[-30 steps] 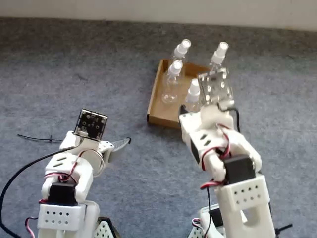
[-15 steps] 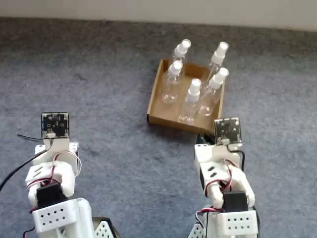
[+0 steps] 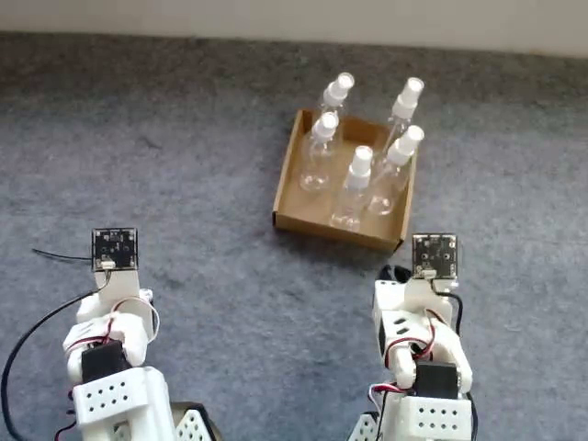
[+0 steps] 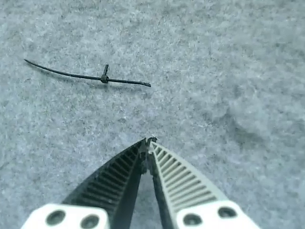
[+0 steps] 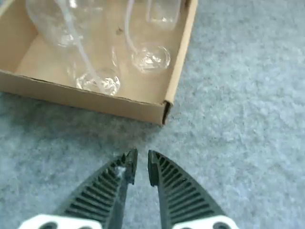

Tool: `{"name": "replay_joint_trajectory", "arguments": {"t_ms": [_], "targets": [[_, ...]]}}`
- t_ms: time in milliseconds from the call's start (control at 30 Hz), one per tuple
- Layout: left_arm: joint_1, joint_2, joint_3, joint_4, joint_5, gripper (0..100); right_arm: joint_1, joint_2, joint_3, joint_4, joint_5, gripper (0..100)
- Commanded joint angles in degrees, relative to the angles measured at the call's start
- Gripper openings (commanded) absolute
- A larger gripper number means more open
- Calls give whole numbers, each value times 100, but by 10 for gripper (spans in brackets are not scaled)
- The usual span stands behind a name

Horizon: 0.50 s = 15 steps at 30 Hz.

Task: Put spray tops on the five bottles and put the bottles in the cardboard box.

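Several clear bottles (image 3: 354,188) with white spray tops stand upright in the shallow cardboard box (image 3: 326,225) at the middle back of the grey carpet. Their clear bases (image 5: 97,81) show inside the box's near wall (image 5: 95,102) in the right wrist view. My right gripper (image 5: 138,161) hangs just in front of the box's near right corner, its jaws almost touching and holding nothing. My left gripper (image 4: 148,141) is shut and empty, low over bare carpet at the near left. Both arms (image 3: 418,322) are folded back near the front edge.
A black zip tie (image 4: 102,78) lies on the carpet just beyond the left gripper, also seen as a thin line (image 3: 64,254) beside the left arm. Open carpet stretches between the arms and the box, and to the box's left.
The right arm drew back from over the box to the near edge. The left arm also folded back and straightened. The bottles stayed in the box.
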Motion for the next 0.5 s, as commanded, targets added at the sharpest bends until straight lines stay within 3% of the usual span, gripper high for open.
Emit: {"name": "replay_joint_trajectory", "arguments": {"t_ms": [0, 133, 467], "targets": [[-75, -48, 145, 26, 18, 16, 251, 31, 813, 602, 26, 5], [-75, -48, 145, 26, 18, 15, 277, 22, 796, 1182, 26, 5], [-75, -48, 145, 26, 18, 15, 277, 13, 796, 1218, 26, 5]]}}
